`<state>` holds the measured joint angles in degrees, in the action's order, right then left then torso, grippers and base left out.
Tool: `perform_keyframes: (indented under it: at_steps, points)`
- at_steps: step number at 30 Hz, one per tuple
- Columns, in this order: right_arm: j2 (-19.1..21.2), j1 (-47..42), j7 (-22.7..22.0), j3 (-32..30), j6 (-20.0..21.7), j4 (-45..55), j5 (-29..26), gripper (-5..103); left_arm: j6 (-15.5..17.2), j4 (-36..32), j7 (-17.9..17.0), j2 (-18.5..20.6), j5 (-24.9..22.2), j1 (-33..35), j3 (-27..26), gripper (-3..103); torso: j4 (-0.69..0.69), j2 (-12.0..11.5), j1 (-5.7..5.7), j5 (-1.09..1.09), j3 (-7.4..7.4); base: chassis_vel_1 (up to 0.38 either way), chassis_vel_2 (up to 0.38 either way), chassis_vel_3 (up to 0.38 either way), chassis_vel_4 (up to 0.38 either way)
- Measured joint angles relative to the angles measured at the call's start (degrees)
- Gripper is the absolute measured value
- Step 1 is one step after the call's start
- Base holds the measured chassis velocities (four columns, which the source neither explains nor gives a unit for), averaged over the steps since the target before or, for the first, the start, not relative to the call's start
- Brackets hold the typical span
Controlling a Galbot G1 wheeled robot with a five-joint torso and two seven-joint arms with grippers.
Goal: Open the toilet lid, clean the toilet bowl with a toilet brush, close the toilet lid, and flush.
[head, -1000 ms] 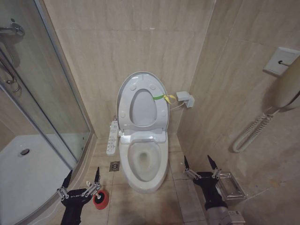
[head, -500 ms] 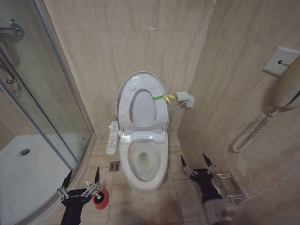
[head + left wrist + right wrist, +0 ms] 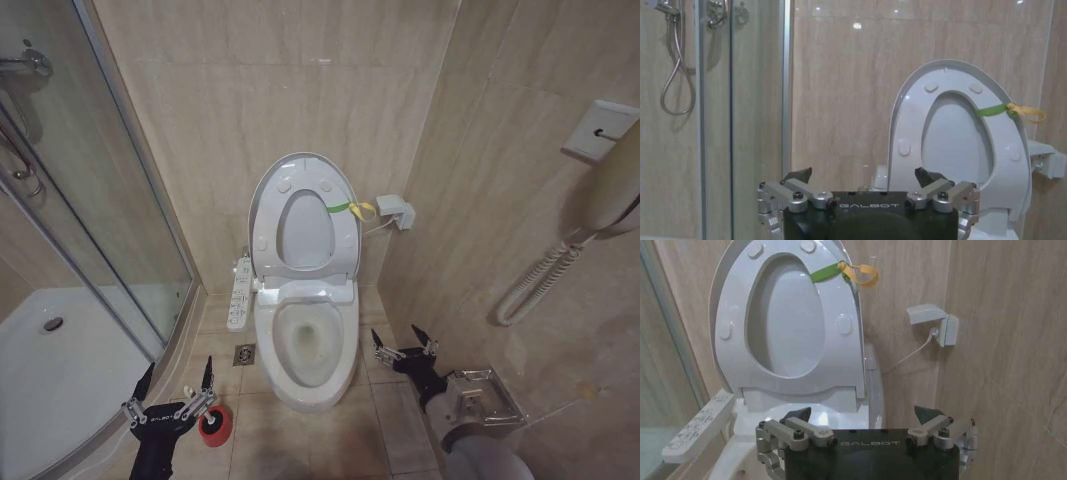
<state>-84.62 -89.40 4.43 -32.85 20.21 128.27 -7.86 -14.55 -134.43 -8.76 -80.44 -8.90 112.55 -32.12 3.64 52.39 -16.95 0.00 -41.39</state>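
Observation:
The toilet lid [image 3: 303, 232] stands upright against the wall with the white seat ring [image 3: 345, 235] raised against it; a yellow-green band [image 3: 348, 208] hangs at its right edge. Below, the toilet bowl [image 3: 305, 380] lies uncovered. My right gripper [image 3: 397, 334] is open and holds nothing, low beside the bowl's right side. My left gripper [image 3: 178, 370] is open near the floor at the bowl's left, right next to a red cup [image 3: 214, 424] with something dark in it. I cannot make out the toilet brush's handle. Both wrist views look past open fingers at the raised lid [image 3: 953, 130] [image 3: 783, 325].
A white button strip [image 3: 238, 290] juts from the bowl's left side, with a floor drain [image 3: 245, 354] in front of it. A glass shower enclosure [image 3: 110, 250] closes the left. On the right wall are a small box [image 3: 396, 210], a handset [image 3: 612, 180] and a metal rack [image 3: 487, 396].
My right gripper has moved forward and to the left, closer to the bowl's right side. The left arm and the toilet have not moved.

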Motion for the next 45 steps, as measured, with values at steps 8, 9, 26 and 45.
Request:
perform_keyframes:
  at_steps: [8,9,26,45]
  points:
    - [1.8,2.2,-5.0,1.6,-7.4,4.0,-8.1,100,0.0,0.0,0.0,0.0,0.0,0.0,0.0,100,-0.01,0.0,0.00,0.00,0.00,0.000,0.000,0.000,0.000]
    - [1.9,2.6,-5.2,1.7,-7.7,3.8,-8.3,100,0.0,0.0,0.0,0.0,0.0,0.0,0.0,100,-0.01,0.0,0.00,0.00,0.01,0.000,0.000,0.000,0.000]
    - [4.1,11.9,-5.9,2.7,-9.5,-7.9,-7.7,100,0.0,0.0,0.0,0.0,0.0,0.0,0.0,100,0.00,0.0,0.00,0.00,0.00,0.000,0.000,0.000,0.000]
    - [7.5,27.9,-9.6,4.8,-9.2,-18.8,-9.6,100,0.0,0.0,0.0,0.0,0.0,0.0,0.0,100,0.00,0.0,0.00,0.00,0.00,0.000,0.000,0.000,0.000]
